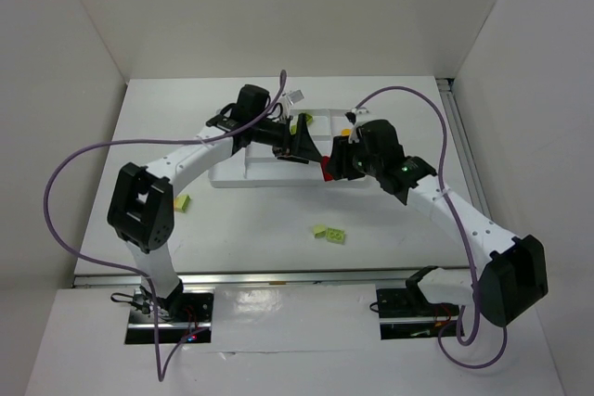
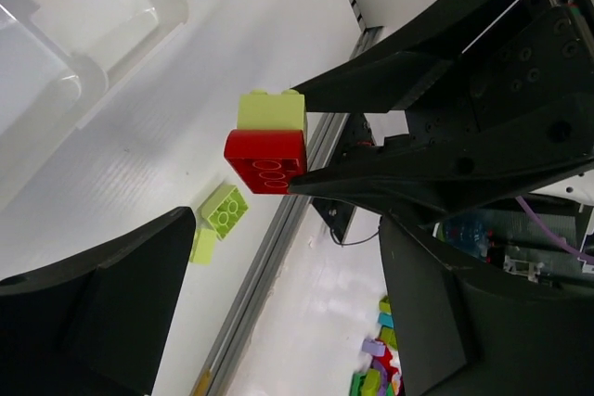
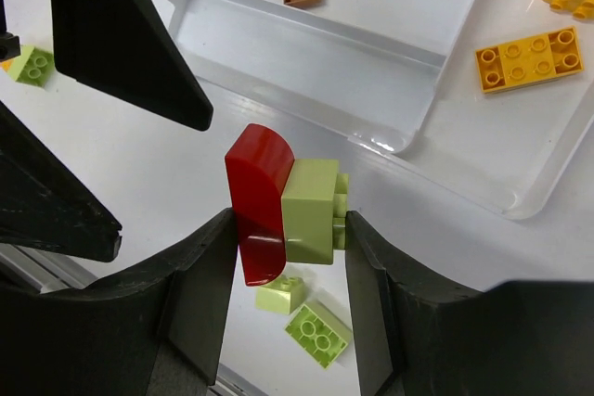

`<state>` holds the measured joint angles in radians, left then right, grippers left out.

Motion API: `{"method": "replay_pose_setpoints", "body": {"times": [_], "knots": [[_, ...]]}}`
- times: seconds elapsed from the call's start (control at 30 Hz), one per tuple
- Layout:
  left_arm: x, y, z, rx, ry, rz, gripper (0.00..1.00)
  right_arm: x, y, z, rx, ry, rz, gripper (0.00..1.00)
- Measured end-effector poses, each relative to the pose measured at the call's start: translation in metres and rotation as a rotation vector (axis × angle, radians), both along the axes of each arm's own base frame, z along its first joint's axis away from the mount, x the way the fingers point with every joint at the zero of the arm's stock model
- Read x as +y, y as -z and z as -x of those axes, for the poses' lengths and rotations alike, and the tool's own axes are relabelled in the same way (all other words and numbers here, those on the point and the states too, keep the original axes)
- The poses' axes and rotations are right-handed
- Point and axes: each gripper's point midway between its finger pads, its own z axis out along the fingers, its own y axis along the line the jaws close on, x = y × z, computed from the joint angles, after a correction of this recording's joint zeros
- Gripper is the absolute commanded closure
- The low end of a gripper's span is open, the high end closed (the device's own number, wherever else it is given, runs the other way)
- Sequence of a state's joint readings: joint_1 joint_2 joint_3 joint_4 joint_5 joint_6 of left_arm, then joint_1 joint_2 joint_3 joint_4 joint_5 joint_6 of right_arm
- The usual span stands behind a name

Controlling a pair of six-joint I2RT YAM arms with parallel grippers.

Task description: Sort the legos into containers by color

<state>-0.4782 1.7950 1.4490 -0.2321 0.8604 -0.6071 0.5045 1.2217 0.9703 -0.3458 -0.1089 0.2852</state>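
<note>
The right gripper (image 3: 288,229) is closed on two bricks stuck together. One finger presses on the red brick (image 3: 258,197) and the other on the pale green brick (image 3: 311,212). Its squeeze therefore runs along the stacking axis, from 9 to 3 o'clock in its own view. The pair appears to be held above the table (image 3: 172,169), just off the near rim of the tray (image 3: 394,143) and over no compartment.

The left gripper (image 2: 286,222) is spread wide and holds nothing. In its own view the pair sits at 12 o'clock from the gap between its fingers, green above red, and touches neither finger. From above, the red brick lies close by, at about 4 o'clock from that gripper.

The left arm looks like the one to act. It would likely move toward 12 o'clock and close across the red brick's free sides, crosswise to the other grip, so the two can be pulled apart.
</note>
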Motion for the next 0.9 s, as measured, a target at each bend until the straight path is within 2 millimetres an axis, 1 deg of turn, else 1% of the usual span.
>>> {"method": "replay_pose_setpoints", "body": {"times": [0.1, 0.13, 0.2, 0.43, 0.6, 0.77, 0.8, 0.9], "knots": [[0.0, 0.001, 0.001, 0.003, 0.006, 0.0, 0.08, 0.001, 0.002, 0.0, 0.008, -0.004, 0.0, 0.47], [0.0, 0.002, 0.001, 0.004, 0.008, 0.001, 0.11, 0.001, 0.003, 0.0, 0.011, -0.006, 0.001, 0.47], [-0.001, 0.004, 0.0, 0.008, 0.008, 0.001, 0.12, 0.002, 0.004, 0.0, 0.015, -0.009, 0.001, 0.47], [-0.008, 0.023, -0.011, 0.053, -0.006, -0.002, 0.14, 0.002, 0.004, 0.001, 0.019, -0.013, 0.0, 0.47], [-0.014, 0.022, -0.019, 0.074, -0.03, 0.028, 0.17, 0.005, 0.001, 0.001, 0.015, -0.022, -0.008, 0.47], [-0.018, 0.021, -0.023, 0.075, -0.034, 0.05, 0.27, 0.007, 0.0, 0.003, 0.015, -0.032, -0.01, 0.47], [-0.018, 0.022, -0.023, 0.074, -0.031, 0.052, 0.31, 0.007, 0.0, 0.003, 0.015, -0.032, -0.01, 0.47], [-0.02, 0.021, -0.022, 0.081, -0.026, 0.059, 0.35, 0.007, 0.0, 0.003, 0.015, -0.032, -0.01, 0.47]]}}
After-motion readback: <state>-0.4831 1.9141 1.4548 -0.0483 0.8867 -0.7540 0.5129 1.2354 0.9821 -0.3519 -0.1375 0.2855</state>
